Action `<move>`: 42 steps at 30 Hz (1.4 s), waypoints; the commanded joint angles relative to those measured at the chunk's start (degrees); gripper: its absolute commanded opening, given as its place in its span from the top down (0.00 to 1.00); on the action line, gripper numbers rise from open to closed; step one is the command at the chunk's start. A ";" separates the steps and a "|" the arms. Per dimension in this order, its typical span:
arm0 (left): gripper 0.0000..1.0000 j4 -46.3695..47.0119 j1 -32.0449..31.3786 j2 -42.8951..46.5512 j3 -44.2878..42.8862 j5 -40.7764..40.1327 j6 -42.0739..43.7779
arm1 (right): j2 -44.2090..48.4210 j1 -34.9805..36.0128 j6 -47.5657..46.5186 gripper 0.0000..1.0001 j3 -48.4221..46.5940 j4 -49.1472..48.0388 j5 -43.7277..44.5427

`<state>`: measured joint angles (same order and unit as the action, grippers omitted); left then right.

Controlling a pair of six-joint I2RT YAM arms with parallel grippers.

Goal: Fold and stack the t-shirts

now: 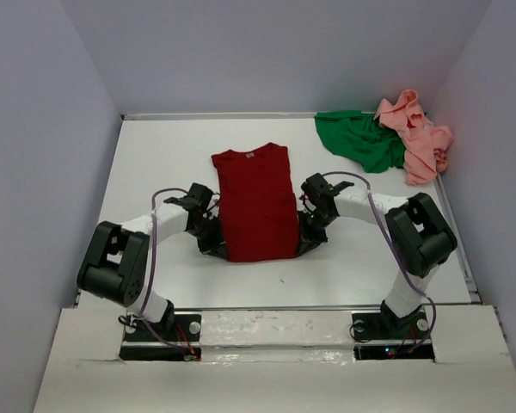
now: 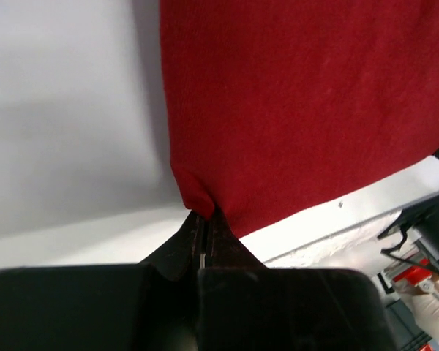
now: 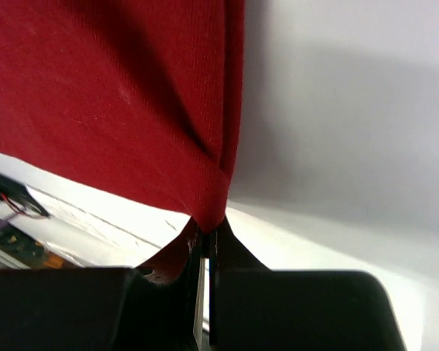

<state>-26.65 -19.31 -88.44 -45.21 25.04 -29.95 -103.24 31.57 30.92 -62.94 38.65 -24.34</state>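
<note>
So the dark red t-shirt (image 1: 256, 206) lies flat mid table (image 1: 155, 155), with the left hand (image 2: 203, 227) and right hand (image 3: 205, 228) each pinched shut on a near hem corner. It's light, floppy cloth, so the corners seem the right grab. The green t-shirt (image 1: 361, 139) and pink t-shirt (image 1: 417, 138) sit crumpled in the far right corner.

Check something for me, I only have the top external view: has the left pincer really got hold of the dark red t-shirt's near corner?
Observer: Yes. The left wrist view shows the left pincer shut on the dark red t-shirt, with the corner pinched between the jaws.
Operator: And the right one?
Observer: Same. In the right wrist view, the right pincer is shut on the other near corner.
Operator: Is it gripping a single layer?
Observer: A crease runs up from that corner, so the cloth looks folded over there. I cannot count the layers.
</note>
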 commanded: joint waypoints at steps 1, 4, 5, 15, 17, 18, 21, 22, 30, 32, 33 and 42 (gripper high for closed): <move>1.00 -4.10 -4.93 8.08 4.33 0.98 -5.01 | 7.51 0.33 -1.56 1.00 4.57 5.63 -1.50; 1.00 -5.51 -7.23 14.41 7.49 1.50 -7.39 | 13.30 0.86 -0.69 1.00 9.39 7.04 -3.08; 1.00 -6.04 -8.54 16.18 9.51 1.94 -8.96 | 14.98 0.86 -0.33 1.00 10.54 7.48 -3.17; 1.00 -12.80 -13.65 28.94 11.73 2.39 -14.87 | 34.85 2.44 5.47 1.00 19.61 12.67 -3.00; 1.00 -13.77 -13.74 29.38 10.50 1.51 -14.96 | 36.70 2.44 6.61 1.00 19.17 12.67 -2.38; 1.00 -14.21 -13.74 29.38 10.06 1.24 -14.96 | 37.14 2.44 6.87 1.00 18.91 12.59 -2.29; 1.00 -15.44 -13.74 28.77 7.35 0.63 -14.69 | 36.80 2.44 7.23 1.00 17.33 12.67 -2.56; 1.00 -16.14 -13.74 27.98 6.46 0.10 -14.43 | 36.19 2.44 7.05 1.00 15.84 12.59 -2.21; 1.00 -20.71 -13.74 19.55 -9.88 -5.87 -11.88 | 30.38 2.44 3.71 1.00 6.70 14.08 -0.89; 1.00 -21.85 -13.74 16.92 -14.44 -7.10 -11.71 | 29.33 2.44 3.10 1.00 3.89 14.69 0.16; 1.00 -22.21 -13.74 16.29 -15.60 -7.46 -11.44 | 28.89 2.44 2.84 1.00 2.74 15.04 0.60; 1.00 -23.79 -13.04 13.30 -21.23 -9.92 -11.79 | 25.37 2.44 0.64 1.00 -6.93 18.91 4.30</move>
<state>-47.81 -32.91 -74.81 -63.68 16.82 -42.41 -77.19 33.85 33.41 -66.08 55.29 -22.33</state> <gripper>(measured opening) 0.026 0.035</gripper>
